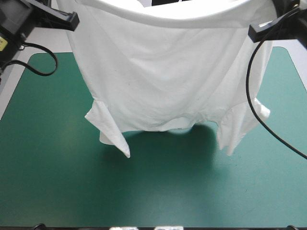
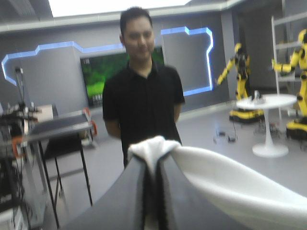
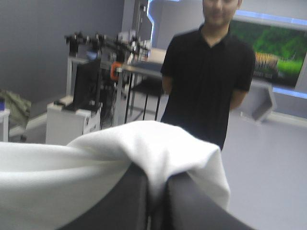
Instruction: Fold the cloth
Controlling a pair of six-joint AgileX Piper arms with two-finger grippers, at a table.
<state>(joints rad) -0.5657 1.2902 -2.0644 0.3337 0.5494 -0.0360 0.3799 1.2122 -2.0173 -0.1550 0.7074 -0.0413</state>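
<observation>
Holding the T-shirt [image 1: 168, 81] pinched in left gripper [image 2: 152, 165] and right gripper [image 3: 156, 181], best lower evenly so it meets the bench [image 1: 57, 191] flat

Pale grey flat-topped desk [image 1: 298, 50], overlaid by a smooth teal-green cover [image 1: 153, 191] with rounded far corners. Bare desk margin shows beside the cover's far left and right edges.

The T-shirt [image 1: 163, 72] is plain white all over. The worktop's cover [image 1: 57, 182] is solid teal-green. The left tool [image 2: 152, 165] and right tool [image 3: 156, 187] have black fingers [image 2: 127, 201].
</observation>
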